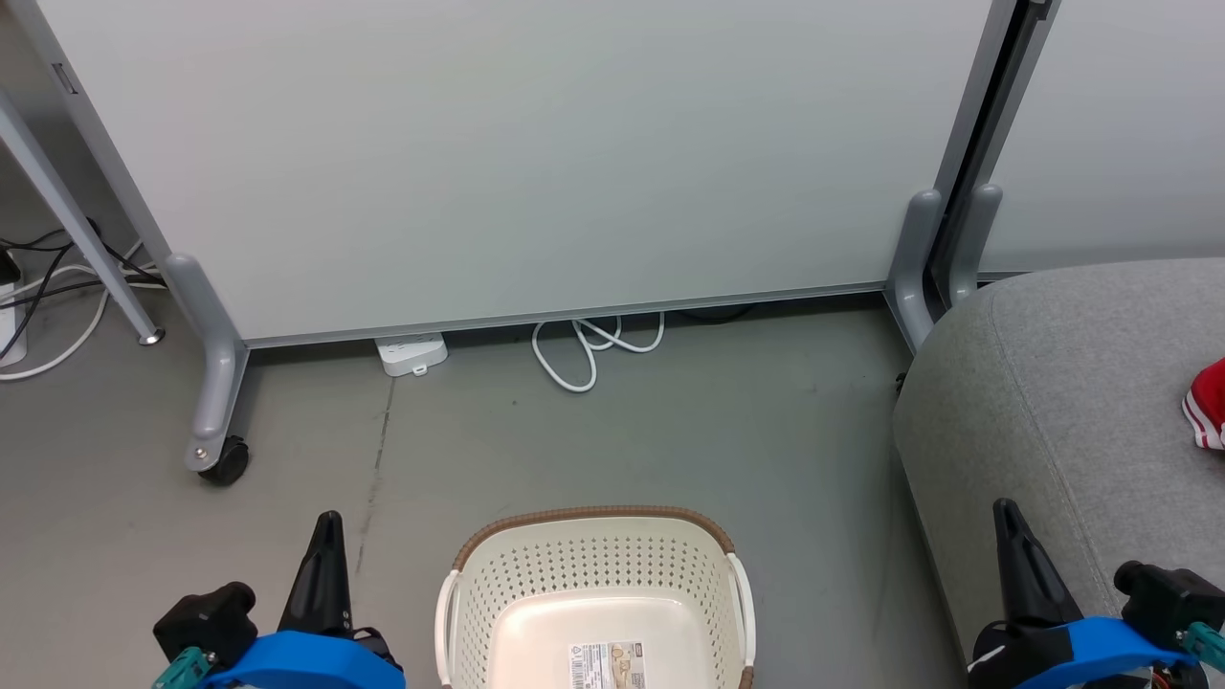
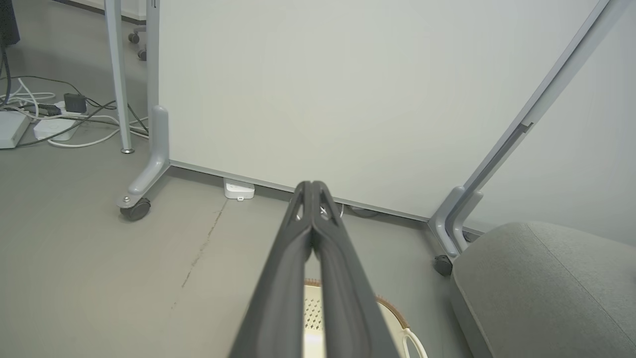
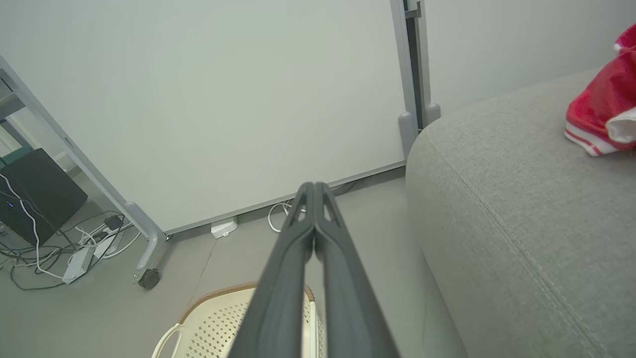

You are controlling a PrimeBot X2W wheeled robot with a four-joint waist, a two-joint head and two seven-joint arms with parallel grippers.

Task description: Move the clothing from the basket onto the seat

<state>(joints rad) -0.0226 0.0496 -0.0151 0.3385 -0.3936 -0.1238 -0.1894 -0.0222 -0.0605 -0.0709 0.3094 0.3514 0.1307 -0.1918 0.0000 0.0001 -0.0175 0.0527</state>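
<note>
— Nearest?
— Left gripper (image 1: 327,531) and right gripper (image 1: 1005,522), fingers pressed together, holding nothing; the basket (image 1: 593,518) sits between them.
— Farther?
— The clothing (image 1: 1210,402) lies on the seat (image 1: 1053,383), at right. Beyond are a white cable (image 1: 586,352) and a wheeled partition (image 1: 574,144).

Light is soft, even and fairly bright in all three views, seemingly from overhead, with no hard glare; the panel (image 1: 536,163) shades gently from pale to greyer, and only a thin shadow lies on the floor (image 1: 670,440) under its lower edge. Both wrist views bend straight lines toward their edges (the panel's posts lean outward), and the dark fingers (image 2: 283,298) nearest the lens look slightly soft while the background stays sharp.
</note>
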